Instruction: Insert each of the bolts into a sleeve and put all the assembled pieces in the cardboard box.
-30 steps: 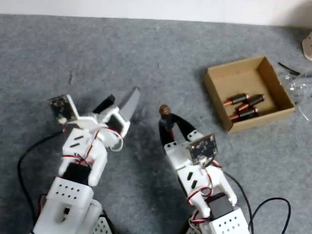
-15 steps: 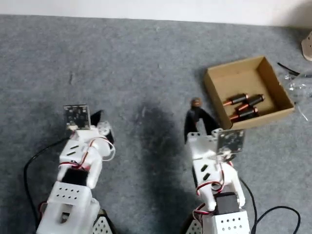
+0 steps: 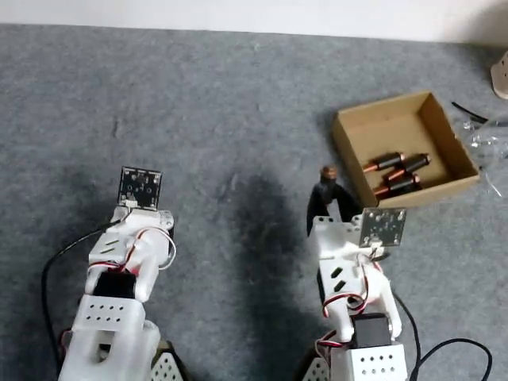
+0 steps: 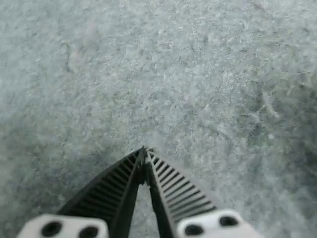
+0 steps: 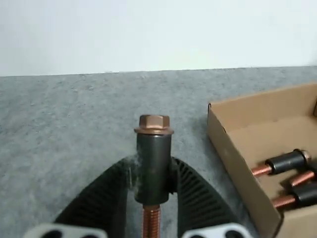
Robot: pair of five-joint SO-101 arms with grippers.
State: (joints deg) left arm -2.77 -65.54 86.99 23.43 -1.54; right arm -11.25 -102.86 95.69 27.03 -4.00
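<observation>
With my right gripper (image 5: 153, 169) clamped on the sleeve (image 5: 153, 148) of the assembled bolt (image 5: 154, 122), I risk clipping the cardboard box (image 5: 220, 141) at its near wall and dislodging the bolt.

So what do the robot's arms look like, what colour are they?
The left arm and right arm are blocky white plastic, with rows of little holes near the base. Thin red and white wires loop over each, and a black cable trails off. The left gripper and right gripper have black, ribbed, pointy fingers.
</observation>
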